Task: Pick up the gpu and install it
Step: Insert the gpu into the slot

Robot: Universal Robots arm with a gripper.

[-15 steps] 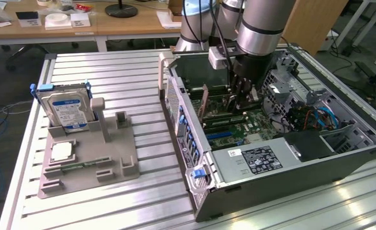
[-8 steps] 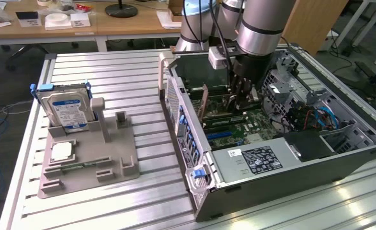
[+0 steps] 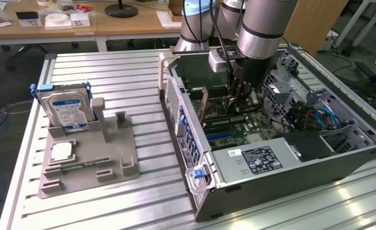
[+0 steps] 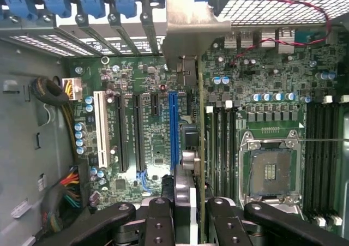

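table (image 3: 111,72) of ribbed aluminium carries the open computer case (image 3: 271,191), and i reach down into it over the motherboard (image 4: 147,120). beside the case, toward the exterior view's left, a grey fixture (image 3: 79,177) holds a hard drive (image 3: 66,110) upright. the gpu (image 4: 199,109) stands on edge inside the case, silver bracket at the rear slot openings, between the blue slot (image 4: 173,126) and the memory slots (image 4: 221,142). my gripper (image 4: 199,210) is clenched on the end away from the bracket. whether the card is seated, i cannot tell.

gpu (image 4: 191,39): circuit board, bracket pale matt metal | tool (image 4: 188,208): matt black | surface (image 3: 111,72): ribbed metal, dull sheen | holder (image 3: 120,155): matt grey plastic
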